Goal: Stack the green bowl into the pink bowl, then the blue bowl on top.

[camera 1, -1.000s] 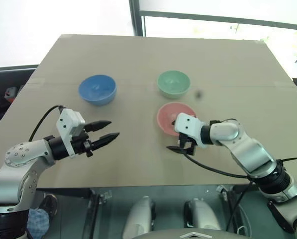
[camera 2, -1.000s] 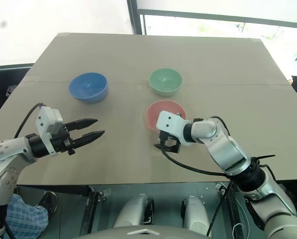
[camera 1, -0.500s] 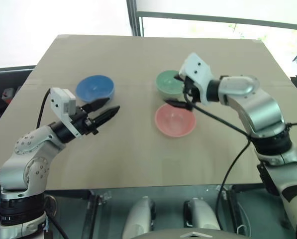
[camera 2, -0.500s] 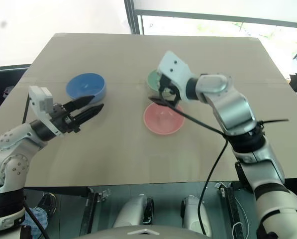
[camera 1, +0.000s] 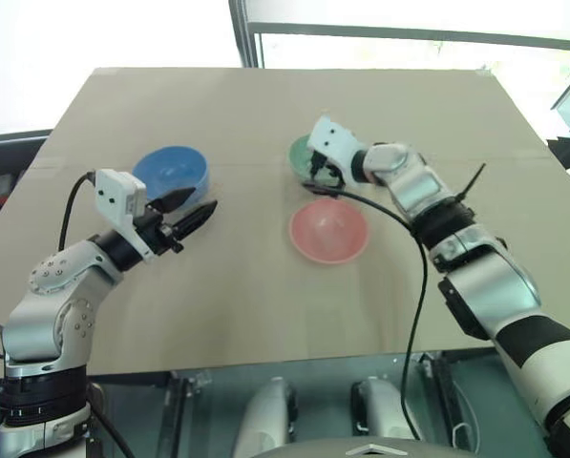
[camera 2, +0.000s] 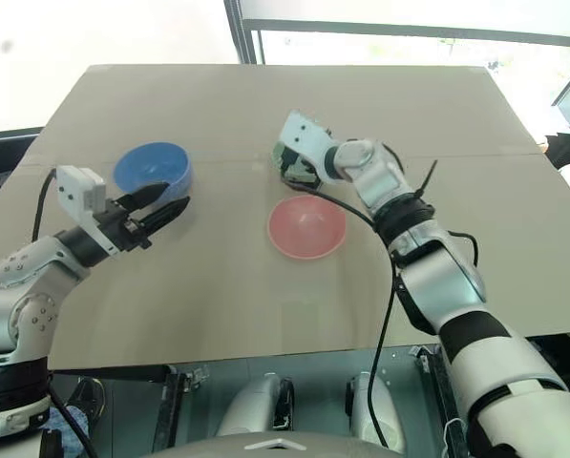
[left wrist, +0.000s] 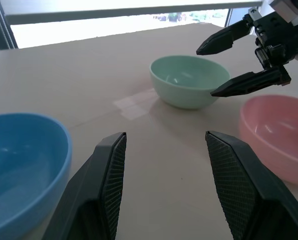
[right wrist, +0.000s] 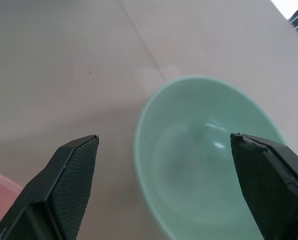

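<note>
**Stacking status: no bowl moved yet; right arm positioned at the first pick**

All three bowls rest separately on the table (camera 1: 265, 305), so both stacking steps remain. The green bowl (left wrist: 189, 80) sits just beyond the pink bowl (camera 1: 328, 230), near but not touching it. The blue bowl (camera 1: 171, 174) stands well apart on the robot's left.

The right gripper (camera 1: 320, 177) hovers at the green bowl with its jaws spread wide and nothing between them; in the right wrist view the fingers straddle the bowl's near rim. The left gripper (camera 1: 187, 212) waits just beside the blue bowl, likewise spread and empty (judged a standby pose for the second step).

Clearance:
- Bare tabletop lies between the blue bowl and the other two, giving open room for the later transfer.
- All bowls sit well inside the table edges.
- The green-to-pink gap is short, so the lift probably needs only a small carry; the right arm's trailing cable (camera 1: 413, 286) crosses close to the pink bowl and could snag.
</note>
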{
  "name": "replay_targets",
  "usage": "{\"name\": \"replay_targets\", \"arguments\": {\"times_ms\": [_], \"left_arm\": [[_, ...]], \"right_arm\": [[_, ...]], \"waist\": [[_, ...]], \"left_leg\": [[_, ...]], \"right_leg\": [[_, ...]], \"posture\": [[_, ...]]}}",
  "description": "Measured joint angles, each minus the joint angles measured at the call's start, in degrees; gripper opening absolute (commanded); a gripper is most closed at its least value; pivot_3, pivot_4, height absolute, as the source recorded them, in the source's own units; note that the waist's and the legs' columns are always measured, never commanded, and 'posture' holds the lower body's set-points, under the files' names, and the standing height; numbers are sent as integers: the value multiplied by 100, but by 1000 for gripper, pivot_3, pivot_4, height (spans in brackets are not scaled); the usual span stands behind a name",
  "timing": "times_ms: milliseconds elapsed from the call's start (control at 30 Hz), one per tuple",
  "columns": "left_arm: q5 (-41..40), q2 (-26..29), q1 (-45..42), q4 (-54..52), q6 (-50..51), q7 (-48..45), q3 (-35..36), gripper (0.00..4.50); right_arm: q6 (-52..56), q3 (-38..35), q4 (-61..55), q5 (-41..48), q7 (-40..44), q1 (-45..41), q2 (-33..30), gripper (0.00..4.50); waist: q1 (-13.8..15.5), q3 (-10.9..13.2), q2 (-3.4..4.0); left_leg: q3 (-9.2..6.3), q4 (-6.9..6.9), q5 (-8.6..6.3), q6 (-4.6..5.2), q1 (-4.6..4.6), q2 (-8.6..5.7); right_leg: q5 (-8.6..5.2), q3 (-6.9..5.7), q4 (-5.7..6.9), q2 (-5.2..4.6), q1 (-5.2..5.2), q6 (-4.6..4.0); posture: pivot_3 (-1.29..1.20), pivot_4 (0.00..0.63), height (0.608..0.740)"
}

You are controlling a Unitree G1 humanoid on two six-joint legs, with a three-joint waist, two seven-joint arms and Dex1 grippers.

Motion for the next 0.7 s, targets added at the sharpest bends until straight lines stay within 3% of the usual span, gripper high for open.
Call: {"name": "replay_targets", "arguments": {"times_ms": [200,300,567,600,700], "left_arm": [[37,2,12,2,6,5,1,2684],[44,3,13,2,6,3,1,2684],[76,24,14,2,5,-1,3,2684],[76,24,15,2,5,-2,3,2684],[79,27,18,5,3,-9,5,2684]], "right_arm": [[-557,16,923,-359,-170,-194,237,4425],[-677,-20,1173,-440,-189,-240,303,3741],[-906,-86,1343,-555,-203,-376,398,331],[-916,-94,1358,-573,-203,-375,412,71],[-969,-138,1363,-587,-203,-380,425,71]], "waist": [[-14,0,1],[-14,1,2],[-19,1,3],[-19,1,3],[-18,2,3]], "left_leg": [[-2,0,5,-9,3,3],[-2,-1,5,-10,3,5],[-2,-4,5,-10,3,15],[-2,-4,5,-10,3,15],[-1,-4,5,-10,2,15]], "right_leg": [[0,-1,2,2,0,0],[0,-1,2,2,0,0],[0,-1,2,2,-1,-1],[0,-2,2,2,-1,-1],[0,-1,2,1,-2,-1]], "posture": [[0,150,740],[0,150,740],[0,150,740],[0,150,740],[0,150,740]]}}
